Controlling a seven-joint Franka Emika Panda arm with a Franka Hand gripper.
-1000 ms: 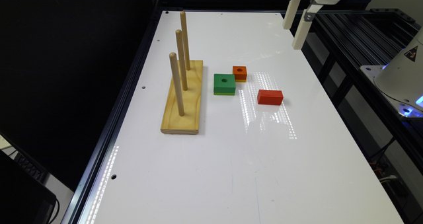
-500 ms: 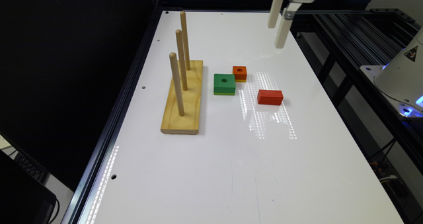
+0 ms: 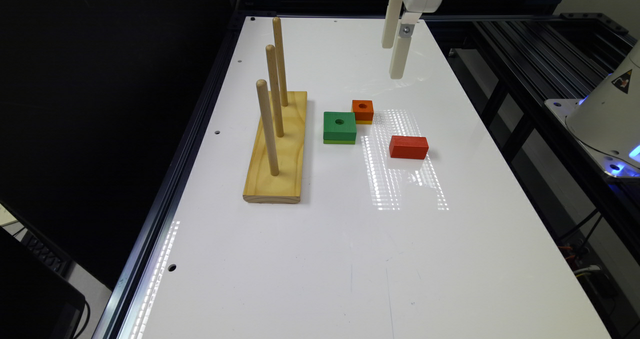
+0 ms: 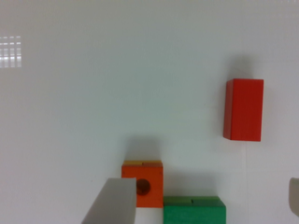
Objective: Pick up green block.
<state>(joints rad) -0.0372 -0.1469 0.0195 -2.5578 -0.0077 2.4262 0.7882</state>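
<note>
The green block (image 3: 339, 125) lies flat on the white table (image 3: 350, 259), its round hole facing up, just to the exterior view's right of the wooden peg board. In the wrist view one edge of the green block (image 4: 194, 211) shows at the frame's border. My gripper (image 3: 391, 61) hangs high in the air beyond the blocks, apart from all of them. The wrist view shows the gripper (image 4: 207, 186) open, with one grey finger (image 4: 112, 203) overlapping the orange block and nothing held.
A small orange holed block (image 3: 362, 110) sits touching the green block's far corner. A solid red block (image 3: 408, 147) lies apart, toward the exterior view's right. A wooden base with three upright pegs (image 3: 276, 144) stands at the exterior view's left.
The gripper has travelled toward the exterior view's left and come a little lower, over the far part of the table. The blocks have not moved.
</note>
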